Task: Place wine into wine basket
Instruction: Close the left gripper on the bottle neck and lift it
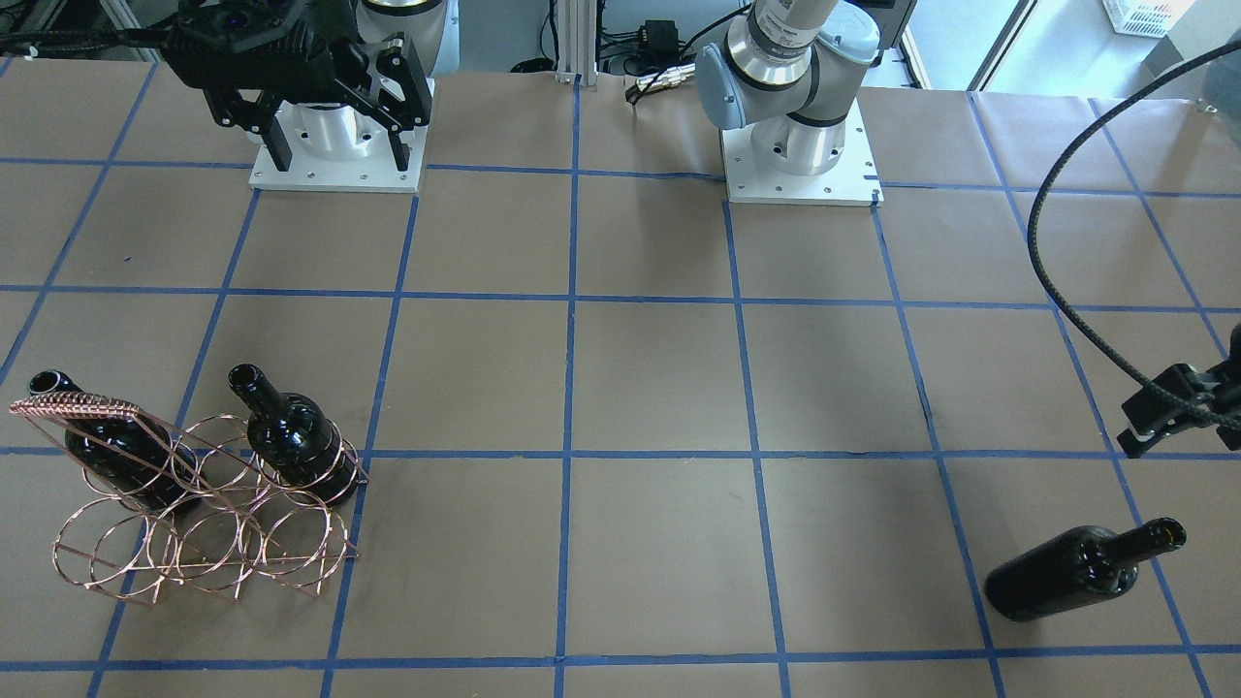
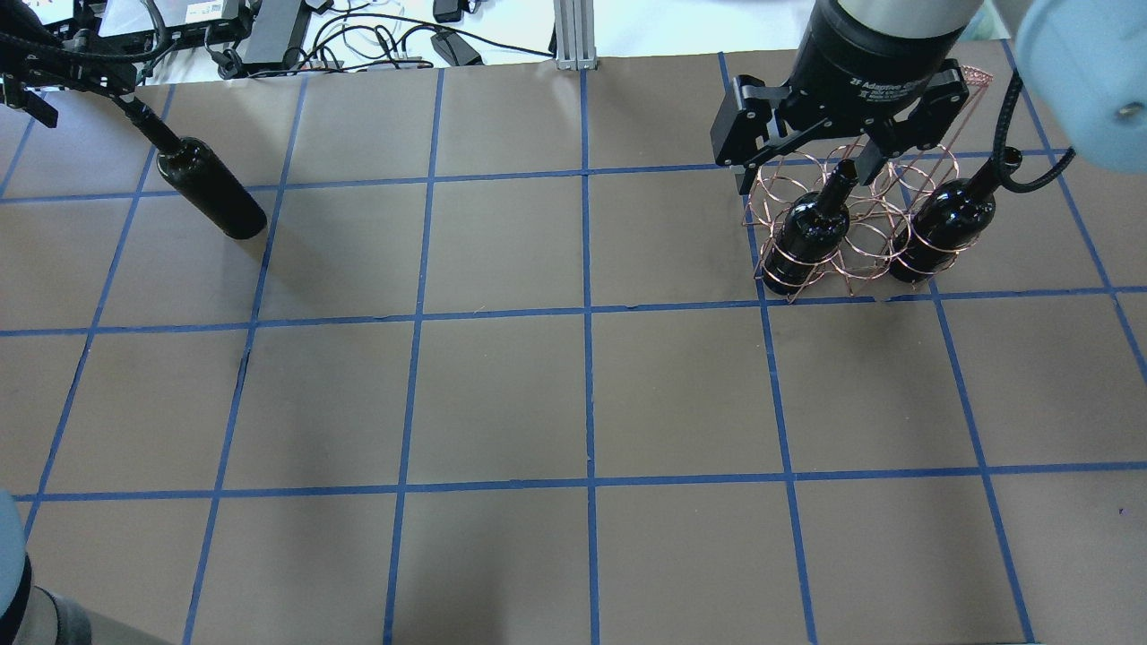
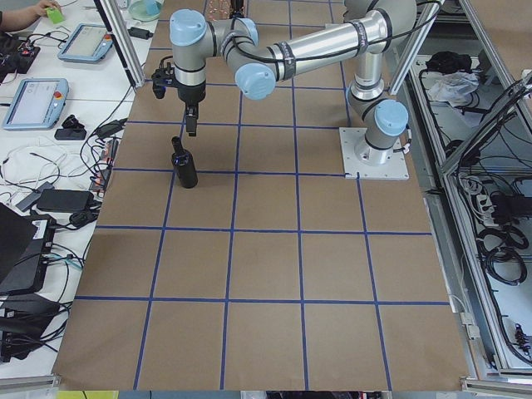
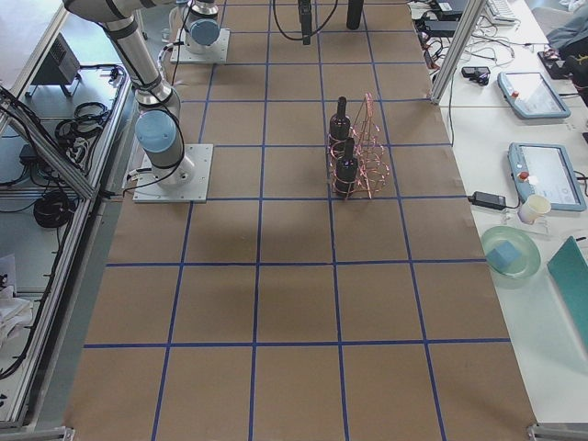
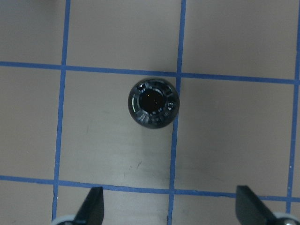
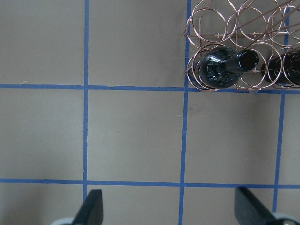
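My left gripper (image 5: 171, 208) hangs with its fingers spread wide and nothing between them. In its wrist view I look straight down the open mouth of the wine bottle (image 5: 153, 102). That glossy near-black bottle stands upright on the brown-papered table (image 2: 502, 403), its edge over one of the blue tape lines (image 5: 176, 154) and just beside a crossing of the grid. From the camera at my left end of the table, my fingertips sit a little above the neck and apart from it, not touching the glass.

The wine bottle is on my left side of the table, at the far edge from my bases and well apart from the wine basket (image 1: 204, 528), which stands on my right side. The basket is a copper wire rack of round rings in two rows, with a wrapped handle bar (image 1: 82, 405) along its top. Two more bottles stand neck-up in the row nearer my bases, with one ring between them: an end bottle (image 2: 806, 233) toward the table's middle and a handle-side bottle (image 2: 941, 219).

My right gripper (image 6: 171, 208) is raised high over the table, fingers wide apart and gripping nothing. Its wrist view catches the basket in the upper right corner.
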Controlling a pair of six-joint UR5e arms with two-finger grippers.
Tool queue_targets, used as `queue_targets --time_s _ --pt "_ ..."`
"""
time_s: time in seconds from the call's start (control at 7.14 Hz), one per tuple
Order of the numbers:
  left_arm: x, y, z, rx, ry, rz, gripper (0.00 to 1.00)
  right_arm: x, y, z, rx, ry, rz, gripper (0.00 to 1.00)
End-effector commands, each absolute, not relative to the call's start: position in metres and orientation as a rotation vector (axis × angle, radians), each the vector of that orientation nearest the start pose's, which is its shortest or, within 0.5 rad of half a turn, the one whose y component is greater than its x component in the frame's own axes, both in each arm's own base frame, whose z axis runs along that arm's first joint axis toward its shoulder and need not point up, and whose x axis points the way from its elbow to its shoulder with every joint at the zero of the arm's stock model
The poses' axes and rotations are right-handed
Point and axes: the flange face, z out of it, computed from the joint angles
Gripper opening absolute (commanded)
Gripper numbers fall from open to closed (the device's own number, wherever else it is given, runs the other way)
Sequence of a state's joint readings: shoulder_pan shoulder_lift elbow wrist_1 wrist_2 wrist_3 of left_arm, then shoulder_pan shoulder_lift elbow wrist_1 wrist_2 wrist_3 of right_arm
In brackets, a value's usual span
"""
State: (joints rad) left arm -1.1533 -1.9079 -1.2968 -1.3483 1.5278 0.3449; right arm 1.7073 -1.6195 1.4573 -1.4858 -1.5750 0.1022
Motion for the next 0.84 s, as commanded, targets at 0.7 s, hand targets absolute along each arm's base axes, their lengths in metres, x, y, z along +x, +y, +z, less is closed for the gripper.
queue_targets --time_s 0.7 --pt "0.166 -0.712 0.364 -0.050 3.167 -0.258 0.97 0.198 -0.451 0.559 -0.051 3.123 -0.125 1.00"
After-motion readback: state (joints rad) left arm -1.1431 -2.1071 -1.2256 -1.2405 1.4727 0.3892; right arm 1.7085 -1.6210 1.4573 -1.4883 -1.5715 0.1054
